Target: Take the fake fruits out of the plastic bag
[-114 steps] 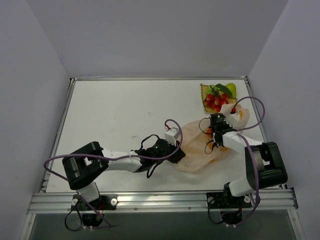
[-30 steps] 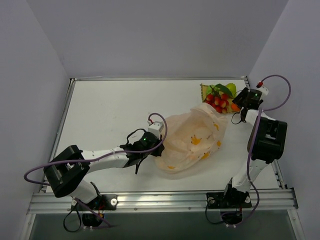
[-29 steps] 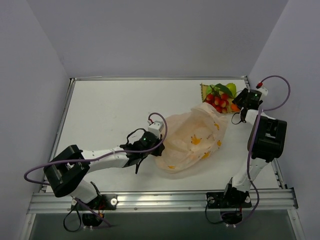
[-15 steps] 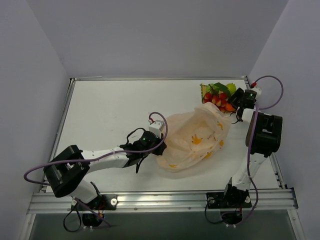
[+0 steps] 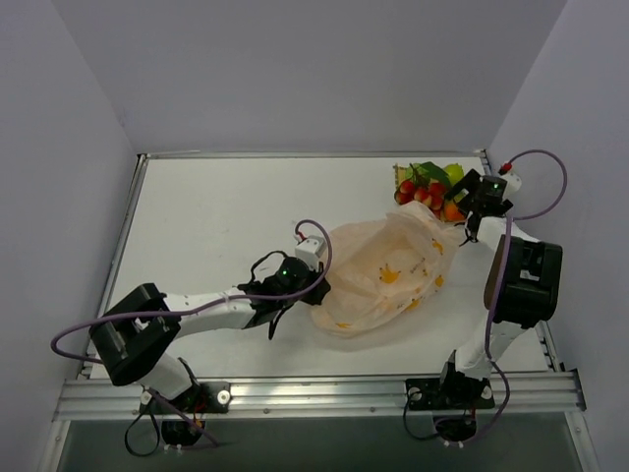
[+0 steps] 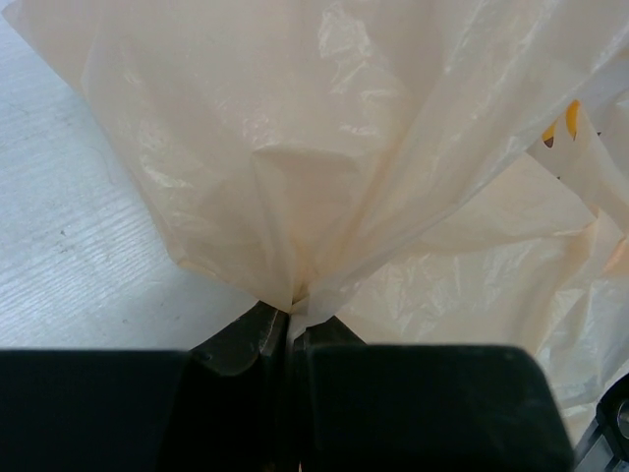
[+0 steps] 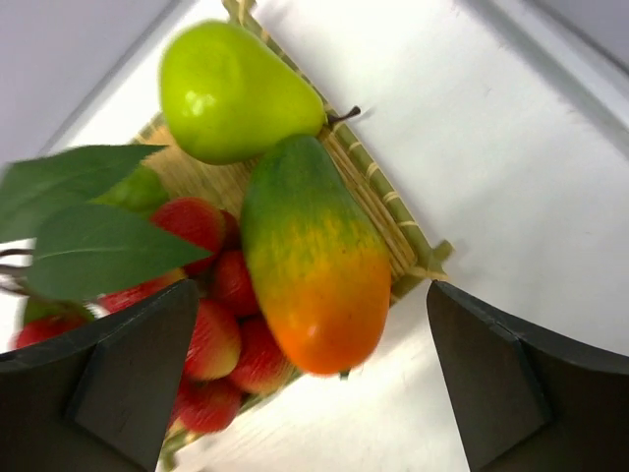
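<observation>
The pale peach plastic bag (image 5: pixel 383 275) lies crumpled mid-table and fills the left wrist view (image 6: pixel 344 147). My left gripper (image 5: pixel 313 285) is shut on a gathered fold at the bag's left edge (image 6: pixel 292 313). My right gripper (image 5: pixel 464 208) is open and empty just above the fruits, its fingers wide apart (image 7: pixel 314 393). A yellow-green pear-like fruit (image 7: pixel 231 93), an orange-green fruit (image 7: pixel 310 265) and red berries with green leaves (image 7: pixel 211 344) lie together on the yellow woven mat (image 7: pixel 393 216). In the top view they show at the back right (image 5: pixel 425 187).
The table's right rail (image 5: pixel 511 246) and back edge run close to the mat. White tabletop (image 5: pixel 226 216) stretches left of the bag. The right arm's purple cable (image 5: pixel 550 187) loops over the right edge.
My right arm has swung from the bag to the mat at the back right, and the orange fruit now lies there, released. The bag has been drawn a little left and spread.
</observation>
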Action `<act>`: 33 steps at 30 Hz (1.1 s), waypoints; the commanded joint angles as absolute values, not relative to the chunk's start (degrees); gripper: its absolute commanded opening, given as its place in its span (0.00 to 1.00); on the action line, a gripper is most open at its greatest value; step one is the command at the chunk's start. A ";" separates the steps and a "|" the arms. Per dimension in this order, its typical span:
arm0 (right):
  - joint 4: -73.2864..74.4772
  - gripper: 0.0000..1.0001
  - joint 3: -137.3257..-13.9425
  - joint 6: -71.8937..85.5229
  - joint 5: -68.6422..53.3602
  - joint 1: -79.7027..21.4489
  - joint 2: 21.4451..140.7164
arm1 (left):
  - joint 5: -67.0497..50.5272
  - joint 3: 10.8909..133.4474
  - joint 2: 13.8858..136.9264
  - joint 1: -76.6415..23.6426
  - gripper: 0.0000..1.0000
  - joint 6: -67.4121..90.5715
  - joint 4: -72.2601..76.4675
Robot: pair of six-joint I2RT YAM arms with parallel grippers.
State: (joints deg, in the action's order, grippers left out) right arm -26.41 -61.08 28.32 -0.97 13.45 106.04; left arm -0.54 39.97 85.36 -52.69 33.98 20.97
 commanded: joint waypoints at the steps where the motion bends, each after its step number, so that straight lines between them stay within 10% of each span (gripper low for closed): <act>1: -24.44 0.97 -58.72 31.28 3.07 13.97 95.91 | -2.02 44.73 86.74 -53.00 0.02 33.84 22.94; 24: -1.67 1.00 -61.18 36.56 -2.36 14.24 44.48 | -2.11 75.32 110.04 -68.47 0.04 29.62 14.94; 27: -1.50 1.00 -60.38 37.00 -4.83 14.15 43.60 | -0.53 73.83 108.03 -68.38 0.30 29.88 15.21; 31: -1.32 1.00 -61.08 37.70 -6.41 14.15 41.75 | 3.16 72.16 102.76 -68.38 0.98 28.48 14.33; 33: -0.88 1.00 -62.22 38.05 -7.55 14.15 40.70 | 5.61 71.63 97.67 -68.38 0.94 26.73 12.49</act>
State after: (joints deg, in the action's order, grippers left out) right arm 0.47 -60.42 36.95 -3.92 14.52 42.98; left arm 1.21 70.48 107.31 -68.47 29.19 13.52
